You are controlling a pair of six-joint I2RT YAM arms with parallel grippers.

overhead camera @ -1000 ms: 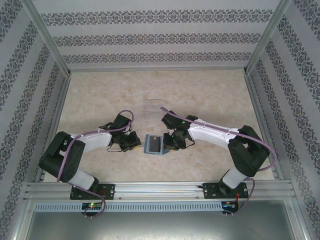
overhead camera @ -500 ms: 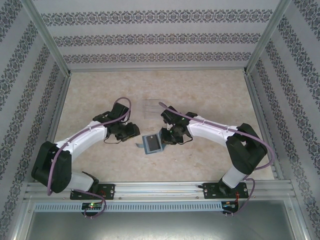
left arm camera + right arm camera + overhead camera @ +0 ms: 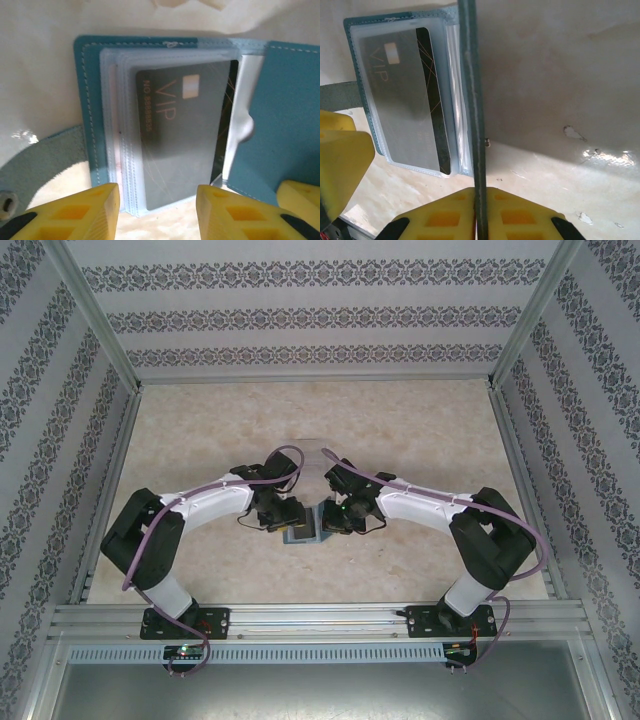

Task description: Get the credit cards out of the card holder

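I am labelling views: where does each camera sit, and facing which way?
Top external: above, behind the bases, facing down at the table; left arm and right arm meet at the card holder.
Left wrist: on the left arm, facing the open card holder; left gripper jaws apart.
Right wrist: on the right arm, facing the raised cover that the right gripper jaws pinch.
Shared: both wrist views show the VIP card.

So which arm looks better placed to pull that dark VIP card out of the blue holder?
Left: the left fingers, open, hover at the VIP card's near end, while the right fingers are busy pinching the holder's cover open.
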